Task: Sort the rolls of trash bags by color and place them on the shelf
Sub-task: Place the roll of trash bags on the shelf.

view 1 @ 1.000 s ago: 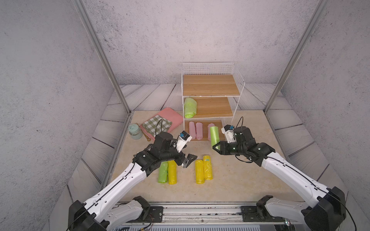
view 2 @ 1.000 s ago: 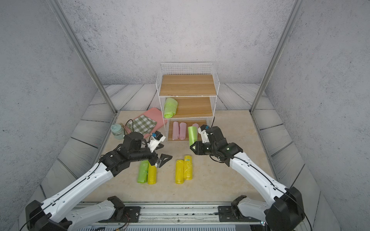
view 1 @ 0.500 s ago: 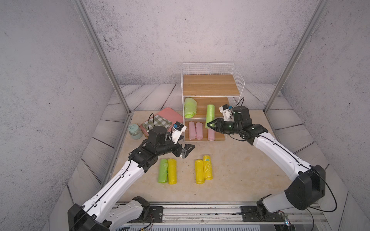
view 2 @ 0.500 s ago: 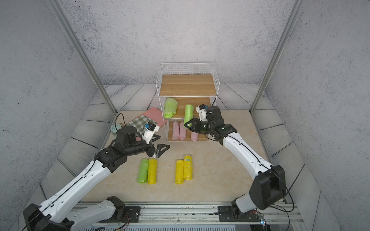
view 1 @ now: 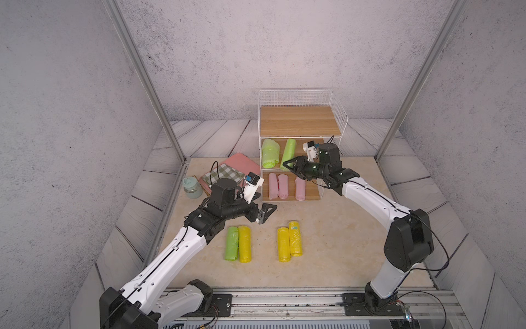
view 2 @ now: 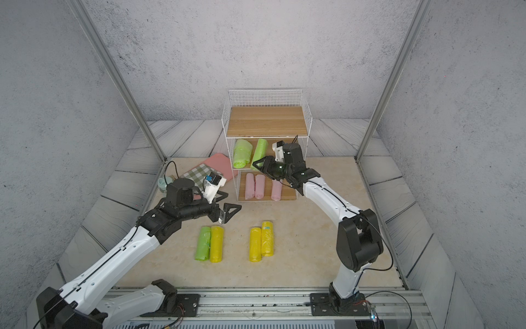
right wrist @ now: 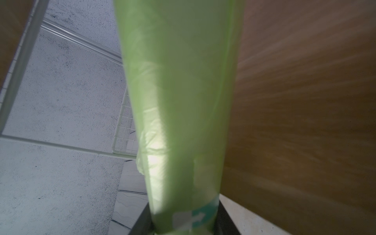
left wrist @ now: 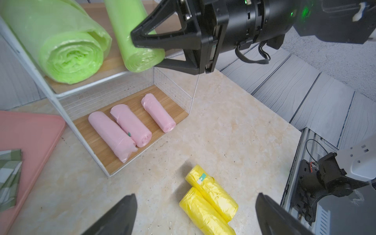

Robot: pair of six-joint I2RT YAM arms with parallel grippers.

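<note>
The right gripper (view 1: pixel 288 167) had its fingers (left wrist: pixel 162 41) closed on the near end of a slim light green plastic roll of trash bags (view 1: pixel 289 150), the only roll in a grip. This held roll pointed far into the middle tier of the three-tier white wire shelf with light brown wooden boards (view 1: pixel 299 124), its near end projecting past the front edge of that tier; whether it rested on the board could not be told. Just left of it on the same tier lay a thicker light green plastic roll (view 1: pixel 269 153), not touching it. On the bottom board lay three pale pink plastic rolls (view 1: pixel 283 185): two touching at the left, one apart toward the right. The left gripper (view 2: pixel 227 202) hung above the beige marbled worktop (view 1: pixel 341 242), left of the shelf and nearer than it, with its fingers (left wrist: pixel 122 215) spread wide apart and holding nothing. Nearer than that gripper, a third light green plastic roll (view 1: pixel 232 243) lay on the worktop, touching a bright yellow plastic roll (view 1: pixel 244 243) on its right. Right of that pair, and apart from it, two more bright yellow plastic rolls (view 1: pixel 284 245) lay side by side and touching, the right one set slightly farther back. All four lay lengthwise from near to far. Left of the shelf, a flat pink tray (view 1: pixel 242 160) carried a green-white checkered cloth (view 1: pixel 225 173), and a pale green lidded cup (view 1: pixel 191 188) stood just left of the tray.
</note>
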